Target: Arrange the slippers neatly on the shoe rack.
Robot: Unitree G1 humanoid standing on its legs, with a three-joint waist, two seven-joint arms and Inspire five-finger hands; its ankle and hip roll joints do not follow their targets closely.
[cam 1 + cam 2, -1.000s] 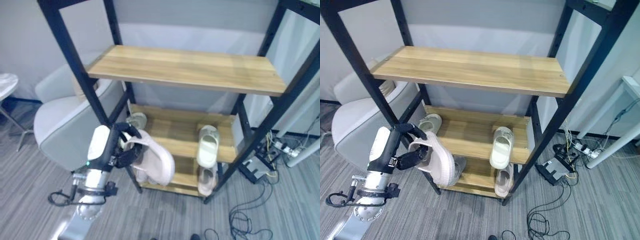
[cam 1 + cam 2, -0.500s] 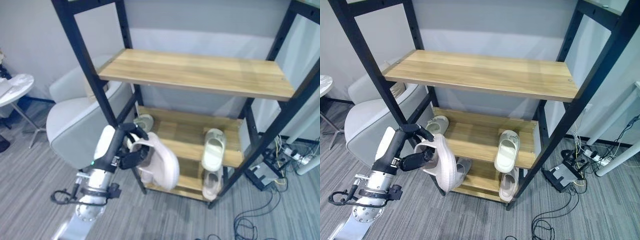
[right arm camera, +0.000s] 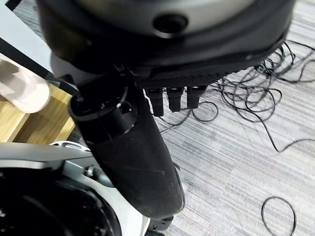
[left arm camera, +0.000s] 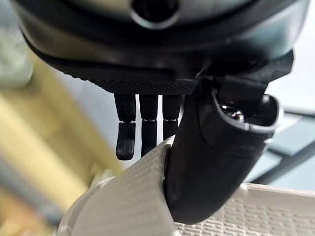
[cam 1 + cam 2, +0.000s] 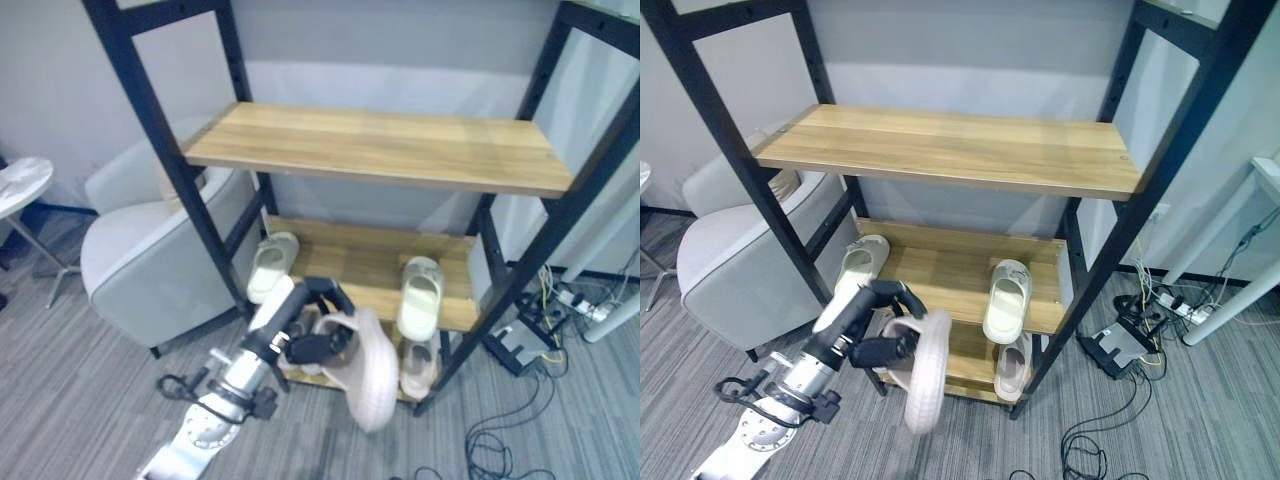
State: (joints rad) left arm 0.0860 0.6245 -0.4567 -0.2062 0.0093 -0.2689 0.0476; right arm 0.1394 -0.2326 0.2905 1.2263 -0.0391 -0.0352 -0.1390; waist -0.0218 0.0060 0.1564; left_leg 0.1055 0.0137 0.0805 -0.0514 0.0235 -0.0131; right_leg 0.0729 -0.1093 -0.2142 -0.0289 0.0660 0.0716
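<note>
My left hand (image 5: 312,338) is shut on a pale pink slipper (image 5: 369,378) by its strap. The slipper hangs toe down in front of the shoe rack's (image 5: 380,148) bottom shelf. In the left wrist view the thumb (image 4: 216,157) presses the ribbed strap (image 4: 129,202) with the fingers (image 4: 142,132) behind it. Two cream slippers lie on the middle shelf, one at the left (image 5: 271,266) and one at the right (image 5: 419,297). Another slipper (image 5: 414,366) lies on the bottom shelf at the right. My right hand (image 3: 133,152) hangs relaxed over the floor, holding nothing.
A grey armchair (image 5: 140,262) stands close to the rack's left post (image 5: 170,150). A small round table (image 5: 20,185) is at the far left. Cables and a power strip (image 5: 520,345) lie on the carpet right of the rack.
My left hand has carried the pink slipper rightwards and lower, from beside the left post to the front of the bottom shelf. The camera has shifted too.
</note>
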